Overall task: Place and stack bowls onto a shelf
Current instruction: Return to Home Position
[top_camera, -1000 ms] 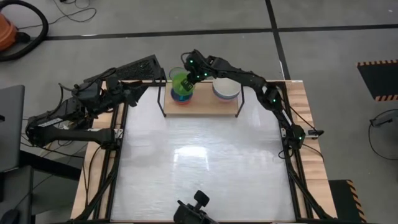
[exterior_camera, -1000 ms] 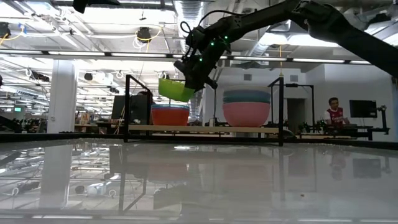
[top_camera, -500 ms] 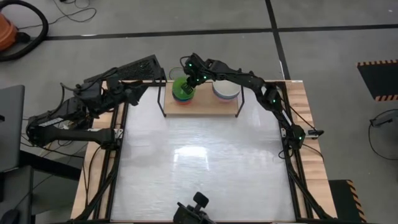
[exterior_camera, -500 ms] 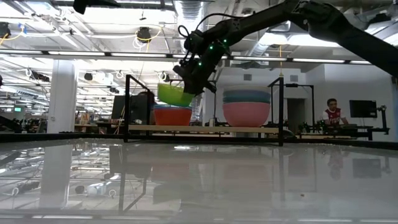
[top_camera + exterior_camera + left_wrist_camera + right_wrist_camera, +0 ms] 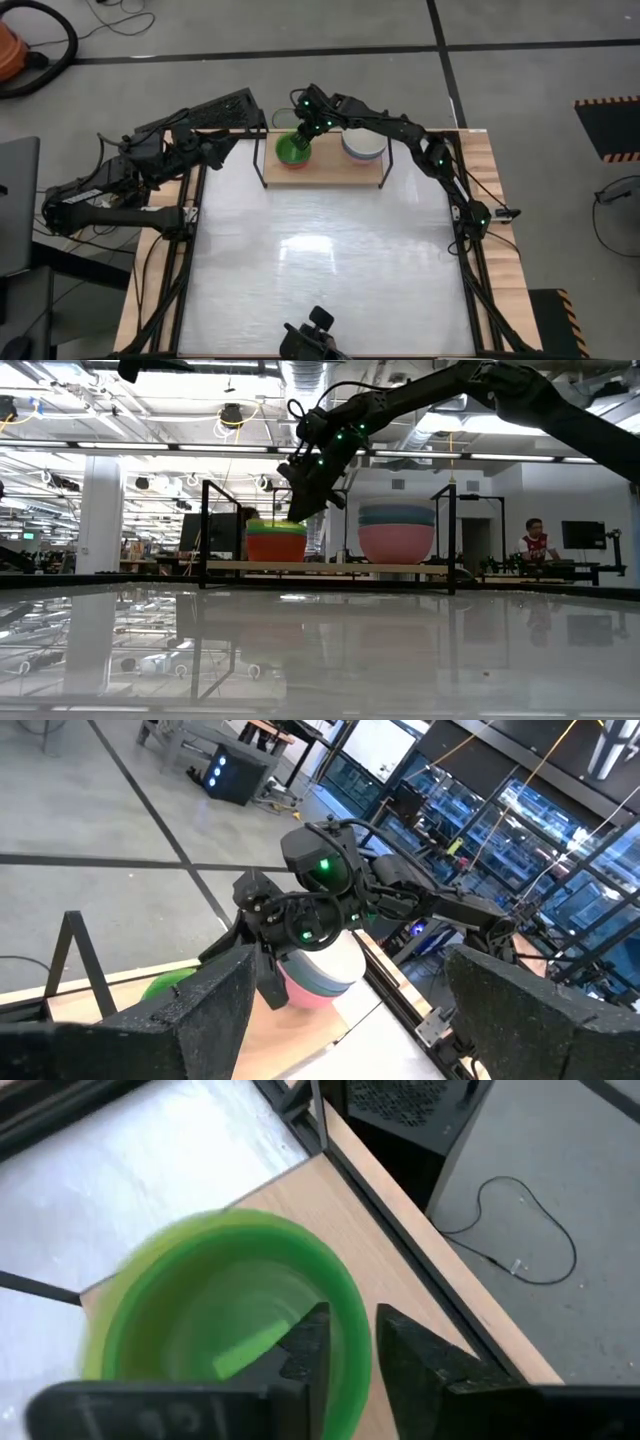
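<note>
Evidently the right gripper [image 5: 352, 1315] hangs with fingers [image 5: 308, 1352] parted astride the rim of the lime green bowl [image 5: 291, 148] (released) because it sits nested in the stack [image 5: 275, 546] at the left end of the shelf [image 5: 340, 172]

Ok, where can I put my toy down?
The white tabletop in front of the shelf is bare. On the shelf, only a slim gap lies between the left stack and right stack. The right gripper hangs over the left one. The left gripper waits aside.
</note>
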{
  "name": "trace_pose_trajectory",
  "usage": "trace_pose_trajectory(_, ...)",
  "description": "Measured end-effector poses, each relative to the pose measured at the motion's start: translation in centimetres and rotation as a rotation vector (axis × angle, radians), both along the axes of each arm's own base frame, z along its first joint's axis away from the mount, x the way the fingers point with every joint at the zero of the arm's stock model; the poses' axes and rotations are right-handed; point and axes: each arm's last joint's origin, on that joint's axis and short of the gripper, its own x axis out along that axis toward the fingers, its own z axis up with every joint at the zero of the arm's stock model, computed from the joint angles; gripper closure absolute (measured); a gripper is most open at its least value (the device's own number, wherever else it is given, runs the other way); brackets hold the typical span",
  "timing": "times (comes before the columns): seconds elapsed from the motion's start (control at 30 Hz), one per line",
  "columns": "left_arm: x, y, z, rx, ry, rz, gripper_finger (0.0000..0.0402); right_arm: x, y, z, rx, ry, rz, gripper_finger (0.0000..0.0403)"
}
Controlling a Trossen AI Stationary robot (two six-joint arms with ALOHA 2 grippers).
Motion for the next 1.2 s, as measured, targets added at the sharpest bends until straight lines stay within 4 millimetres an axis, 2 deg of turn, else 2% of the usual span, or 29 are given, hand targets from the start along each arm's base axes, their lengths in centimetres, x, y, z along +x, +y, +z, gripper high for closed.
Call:
trace_pose_trajectory(0.13, 0.0, 0.0, 0.0, 0.006, 0.005, -0.001, 0.0093, 0.1, -0.4, 0.3, -0.015, -0.037, -0.011, 0.0258)
trace_pose_trajectory(0.23, 0.0, 0.0, 0.0, 0.012, 0.014, -0.001, 0.0093, -0.4, -0.4, 2.2, -0.003, -0.104, -0.017, 0.0241)
trace_pose_trajectory(0.37, 0.0, 0.0, 0.0, 0.016, 0.015, -0.002, 0.0093, -2.2, 1.3, 9.0, 0.047, -0.306, 0.099, 0.0236)
trace_pose_trajectory(0.5, -0.1, -0.1, 0.3, 0.037, -0.001, -0.022, 0.0093, -5.9, 4.2, 16.1, 0.035, -0.438, 0.179, 0.0243)
trace_pose_trajectory(0.6, -0.5, -0.3, 0.4, 0.037, -0.017, -0.074, 0.0097, -9.4, 7.0, 20.8, -0.030, -0.502, 0.221, 0.0248)
trace_pose_trajectory(0.67, -0.9, -0.5, 0.5, 0.041, -0.029, -0.121, 0.0101, -12.7, 9.7, 24.2, -0.126, -0.533, 0.290, 0.0250)
trace_pose_trajectory(0.77, -1.7, -0.8, 0.8, 0.059, -0.050, -0.165, 0.0106, -18.8, 14.5, 28.5, -0.289, -0.556, 0.424, 0.0250)
trace_pose_trajectory(0.83, -2.6, -1.0, 1.0, 0.059, -0.086, -0.164, 0.0106, -23.3, 17.3, 30.2, -0.350, -0.550, 0.484, 0.0249)
trace_pose_trajectory(0.93, -4.0, -1.3, 1.3, 0.040, -0.152, -0.162, 0.0107, -30.0, 20.6, 31.0, -0.353, -0.485, 0.457, 0.0248)
trace_pose_trajectory(1.03, -5.0, -1.5, 1.3, 0.040, -0.158, -0.154, 0.0107, -35.8, 22.6, 30.9, -0.267, -0.473, 0.278, 0.0249)
trace_pose_trajectory(1.13, -5.6, -1.4, 0.6, 0.000, -0.112, -0.088, 0.0107, -39.5, 24.0, 30.0, -0.289, -0.527, 0.272, 0.0248)
trace_pose_trajectory(1.2, -5.9, -1.5, 0.3, -0.028, -0.110, -0.085, 0.0107, -40.2, 24.3, 28.7, -0.266, -0.587, 0.277, 0.0248)
